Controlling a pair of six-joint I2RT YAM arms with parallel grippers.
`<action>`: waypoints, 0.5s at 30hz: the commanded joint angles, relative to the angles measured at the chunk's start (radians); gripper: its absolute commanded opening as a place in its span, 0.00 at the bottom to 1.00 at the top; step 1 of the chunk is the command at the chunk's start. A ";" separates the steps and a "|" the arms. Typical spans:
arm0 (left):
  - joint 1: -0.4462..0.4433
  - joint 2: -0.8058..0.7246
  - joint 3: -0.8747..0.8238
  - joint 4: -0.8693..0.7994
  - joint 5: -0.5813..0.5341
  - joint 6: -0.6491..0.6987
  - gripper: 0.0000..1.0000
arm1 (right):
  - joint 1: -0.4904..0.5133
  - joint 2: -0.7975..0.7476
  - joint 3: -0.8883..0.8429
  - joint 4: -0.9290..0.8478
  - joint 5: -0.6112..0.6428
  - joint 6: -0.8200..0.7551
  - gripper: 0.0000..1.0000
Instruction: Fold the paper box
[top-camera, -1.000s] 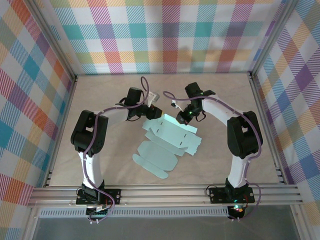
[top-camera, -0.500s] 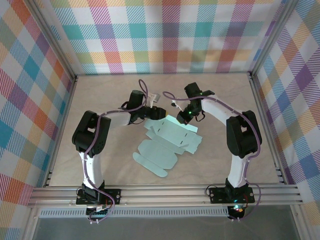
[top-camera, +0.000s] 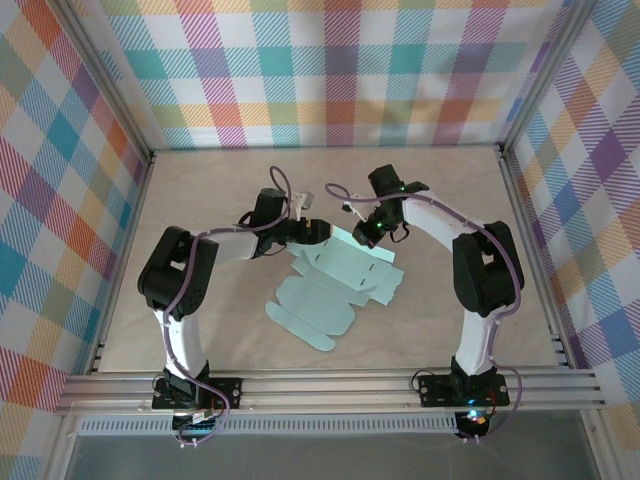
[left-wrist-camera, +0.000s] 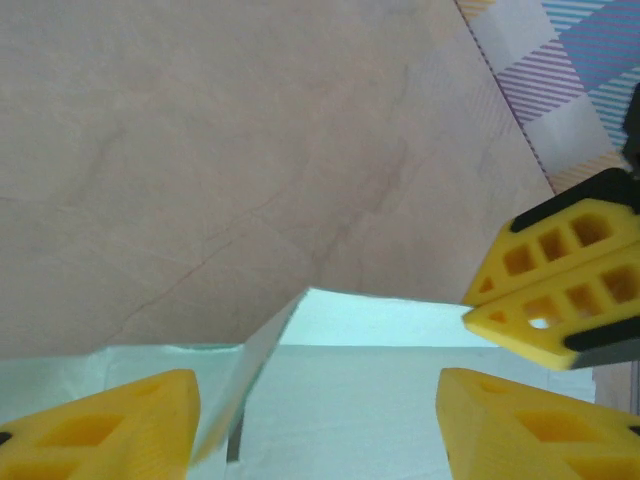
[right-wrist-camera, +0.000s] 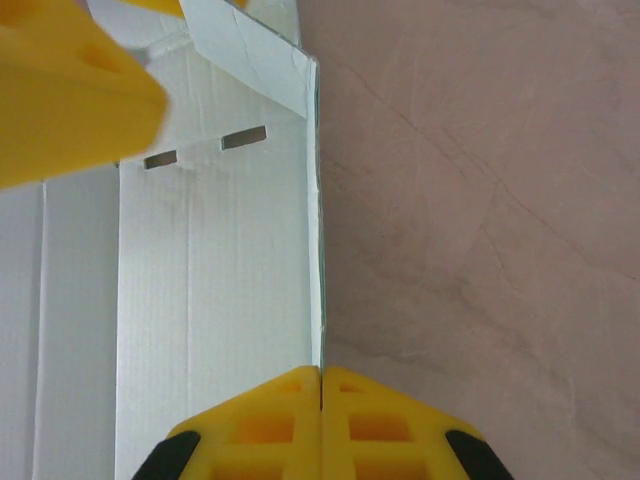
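Observation:
The paper box (top-camera: 335, 285) is a pale mint-green die-cut sheet lying mostly flat mid-table, its far panel lifted. My right gripper (top-camera: 366, 233) is shut on the upright far edge of the paper box (right-wrist-camera: 215, 290), fingers pressed together (right-wrist-camera: 321, 375) with the card's thin edge between them. My left gripper (top-camera: 316, 232) is at the sheet's far-left corner. It is open (left-wrist-camera: 315, 410), its yellow fingers (left-wrist-camera: 100, 425) straddling the paper box (left-wrist-camera: 400, 400), where a small side flap (left-wrist-camera: 250, 365) stands tilted near the left finger. The right gripper's fingers (left-wrist-camera: 560, 285) show at the right of the left wrist view.
The beige table (top-camera: 200, 190) is ringed by checked cloth walls (top-camera: 330, 70) and an aluminium frame (top-camera: 330, 385) along the near edge. The left gripper's finger (right-wrist-camera: 70, 95) shows in the right wrist view's upper left. Four slots (right-wrist-camera: 243, 138) are cut in the card.
My left gripper has turned and opened wider at the sheet's far-left corner. The right gripper has stayed put, holding the raised edge.

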 joint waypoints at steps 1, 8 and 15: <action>0.006 -0.070 -0.028 0.042 -0.076 -0.005 0.66 | 0.014 -0.071 -0.080 0.103 0.046 -0.031 0.00; 0.007 -0.031 -0.034 0.069 -0.043 -0.042 0.64 | 0.019 -0.079 -0.090 0.112 0.042 -0.036 0.00; -0.006 0.028 -0.009 0.110 -0.042 -0.095 0.64 | 0.019 -0.078 -0.085 0.096 0.019 -0.036 0.00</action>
